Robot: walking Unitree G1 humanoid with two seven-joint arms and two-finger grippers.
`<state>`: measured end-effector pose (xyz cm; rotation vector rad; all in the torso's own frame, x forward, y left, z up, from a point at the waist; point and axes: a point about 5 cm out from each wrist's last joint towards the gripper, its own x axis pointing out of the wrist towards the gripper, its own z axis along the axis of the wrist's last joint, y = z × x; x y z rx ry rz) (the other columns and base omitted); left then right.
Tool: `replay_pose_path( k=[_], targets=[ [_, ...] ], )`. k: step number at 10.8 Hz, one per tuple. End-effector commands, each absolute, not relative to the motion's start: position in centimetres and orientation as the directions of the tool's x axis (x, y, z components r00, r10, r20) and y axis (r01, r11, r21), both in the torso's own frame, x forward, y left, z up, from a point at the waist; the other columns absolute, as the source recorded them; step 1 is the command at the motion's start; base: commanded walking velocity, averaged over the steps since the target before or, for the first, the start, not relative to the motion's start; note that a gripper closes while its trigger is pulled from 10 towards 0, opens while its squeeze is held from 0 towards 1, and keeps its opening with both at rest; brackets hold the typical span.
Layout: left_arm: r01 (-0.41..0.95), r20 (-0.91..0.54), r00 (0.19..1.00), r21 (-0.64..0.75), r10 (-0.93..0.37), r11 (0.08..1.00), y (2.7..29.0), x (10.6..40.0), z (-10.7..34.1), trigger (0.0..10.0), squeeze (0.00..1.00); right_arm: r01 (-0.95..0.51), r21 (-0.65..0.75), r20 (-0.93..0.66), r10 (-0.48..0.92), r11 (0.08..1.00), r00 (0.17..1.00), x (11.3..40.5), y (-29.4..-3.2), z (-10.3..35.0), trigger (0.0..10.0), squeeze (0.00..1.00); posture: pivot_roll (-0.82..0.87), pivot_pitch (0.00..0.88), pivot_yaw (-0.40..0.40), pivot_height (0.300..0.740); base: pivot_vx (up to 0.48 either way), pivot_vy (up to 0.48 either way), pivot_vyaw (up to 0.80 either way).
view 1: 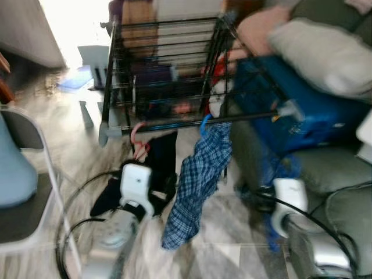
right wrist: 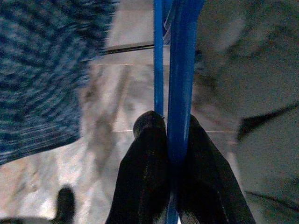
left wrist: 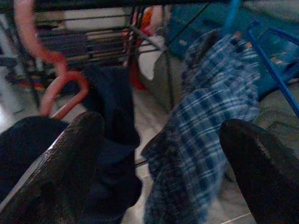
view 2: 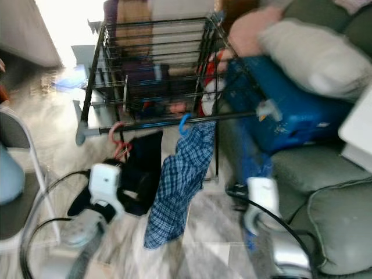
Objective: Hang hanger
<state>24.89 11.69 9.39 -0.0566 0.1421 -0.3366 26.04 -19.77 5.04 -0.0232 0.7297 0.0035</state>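
The task is judged to be partly done: two garments already hang from the front rail (view 1: 192, 122) of the black wire drying rack (view 1: 163, 64), while a bare blue hanger (right wrist: 180, 70) is pinched between the closed fingers of the right claw (right wrist: 170, 135), low down beside the grey sofa (view 1: 343, 180) and well below the rail. That hanger is yet to be lifted and hooked on. A dark garment (view 1: 154, 168) is carried by a pink hanger (view 1: 138, 139), whose curved plastic hook is seen over the rail, and a blue-and-white checked shirt (view 1: 197, 186) is hung by a blue hook (view 1: 205, 123) just beside it. The left claw (left wrist: 159, 154) is held wide, with nothing between its fingers, close in front of the two garments. The rack is made of thin black metal bars with grey end caps; the checked cloth is soft and hangs in loose folds; the held hanger is of slim, smooth, bright blue plastic. The floor (view 1: 81, 151) is of pale, glossy, marbled tile. A blue bag (view 1: 290, 110) and a pale cushion (view 1: 319, 52) are piled on the sofa.
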Motion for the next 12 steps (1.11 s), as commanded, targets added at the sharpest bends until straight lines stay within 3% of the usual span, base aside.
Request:
replay_pose_path(
  k=[1,3,12],
  targets=[
    [0.322,-0.128,0.936,-0.07,-0.328,0.944,11.71,24.94,9.55,10.0,0.0,-0.02,-0.021,-0.674,0.0,1.0,0.739,26.2,-20.28,5.24,10.0,0.0,-0.12,0.014,0.018,0.74,0.0,0.0,0.0],
    [0.328,-0.115,0.935,-0.072,-0.334,0.942,11.76,24.86,9.71,10.0,0.0,-0.046,0.017,-0.674,0.046,0.999,0.737,26.34,-20.21,5.55,10.0,0.0,-0.12,0.017,0.018,0.74,0.0,0.0,0.0],
    [0.346,-0.121,0.927,-0.083,-0.354,0.934,11.51,24.75,9.63,10.0,0.0,-0.064,0.03,-0.691,0.067,0.998,0.72,26.33,-19.89,5.39,10.0,0.0,-0.12,0.018,0.02,0.74,0.298,0.0,0.0]
  ],
)
